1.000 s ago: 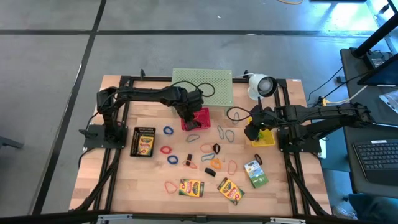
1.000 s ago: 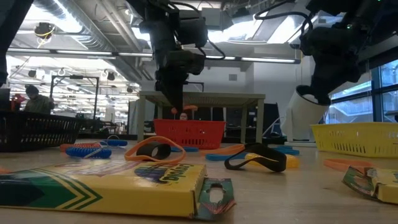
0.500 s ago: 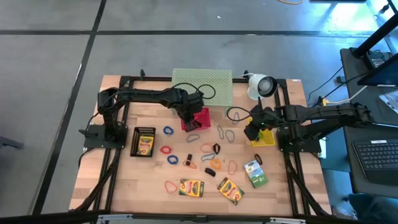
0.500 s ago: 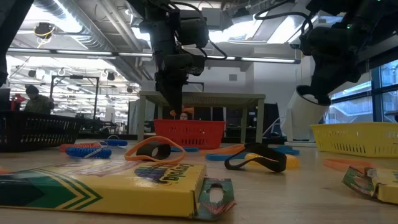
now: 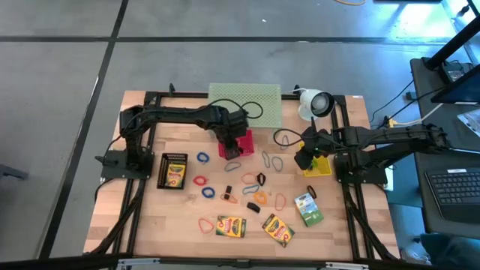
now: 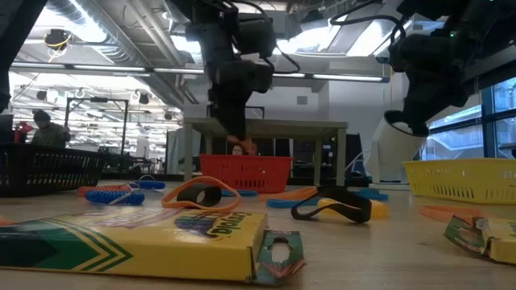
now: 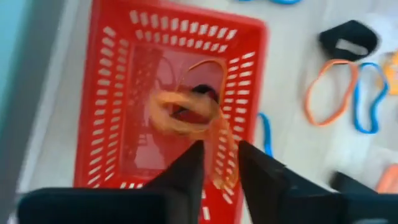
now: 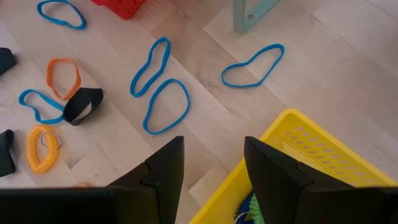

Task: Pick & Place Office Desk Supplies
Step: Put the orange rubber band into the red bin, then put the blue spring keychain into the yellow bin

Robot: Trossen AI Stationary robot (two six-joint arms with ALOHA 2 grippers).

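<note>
Right now the left gripper [image 7: 219, 163] hangs directly above the red basket [image 7: 121, 62], fingers opening, releasing an orange rubber band [image 7: 186, 115] that drops straight into it. Farther off, the right gripper [image 8: 211, 163] waits, fingers apart, at the yellow basket [image 8: 323, 155].

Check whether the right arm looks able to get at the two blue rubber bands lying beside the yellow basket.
Probably yes: the right tool hangs open near the blue bands, with nothing covering them.
</note>
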